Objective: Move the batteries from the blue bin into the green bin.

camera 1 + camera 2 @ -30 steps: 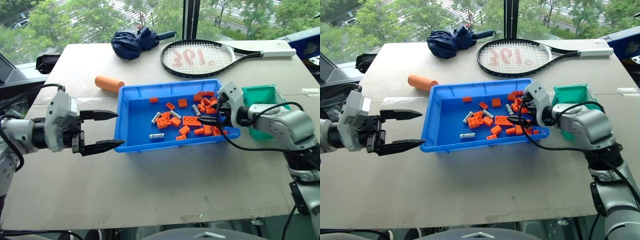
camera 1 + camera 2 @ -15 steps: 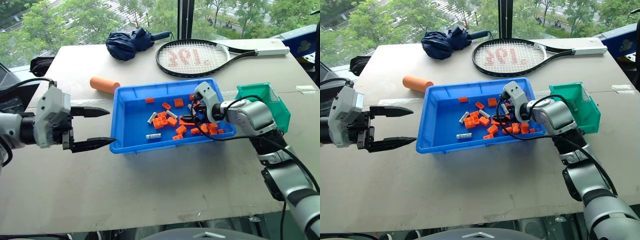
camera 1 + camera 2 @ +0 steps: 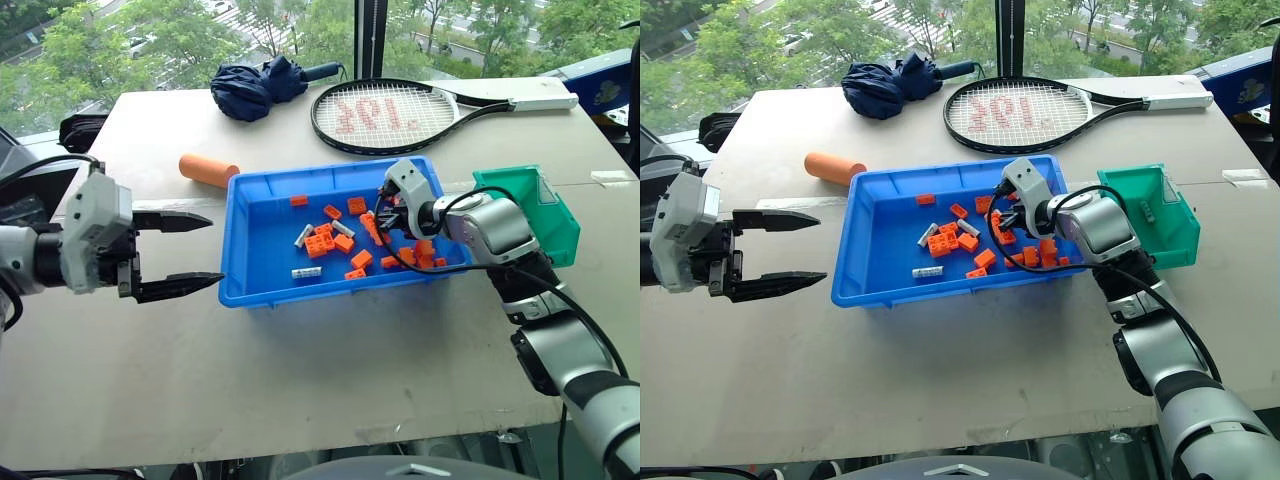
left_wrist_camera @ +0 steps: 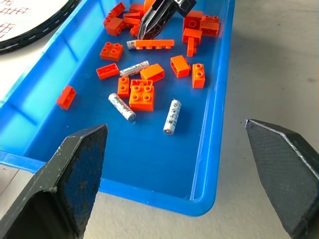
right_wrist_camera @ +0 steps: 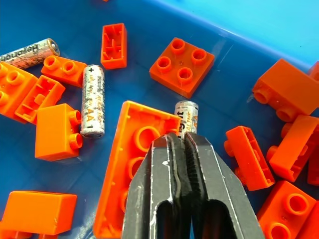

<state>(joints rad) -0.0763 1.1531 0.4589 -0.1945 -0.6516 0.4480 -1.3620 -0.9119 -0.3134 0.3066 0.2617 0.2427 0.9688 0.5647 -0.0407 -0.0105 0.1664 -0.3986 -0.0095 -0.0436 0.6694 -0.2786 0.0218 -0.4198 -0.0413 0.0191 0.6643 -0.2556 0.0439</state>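
While the right gripper (image 5: 182, 144) is closed on nothing over 1 battery (image 5: 185, 118), 4 batteries (image 4: 171, 116) remain in the blue bin (image 3: 262, 290); left gripper (image 3: 190, 252) gapes empty.

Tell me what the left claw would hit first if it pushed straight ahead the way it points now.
Probably the blue bin: the open left claw faces its near rim. If it cleared the rim, the closest battery lies next in line, though depth is uncertain.

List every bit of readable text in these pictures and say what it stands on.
"+" on the battery lying flat among the bricks.
Red marking on the racket strings: reads roughly "101", uncertain.
Print along the other batteries in the blue bin: too small to read.
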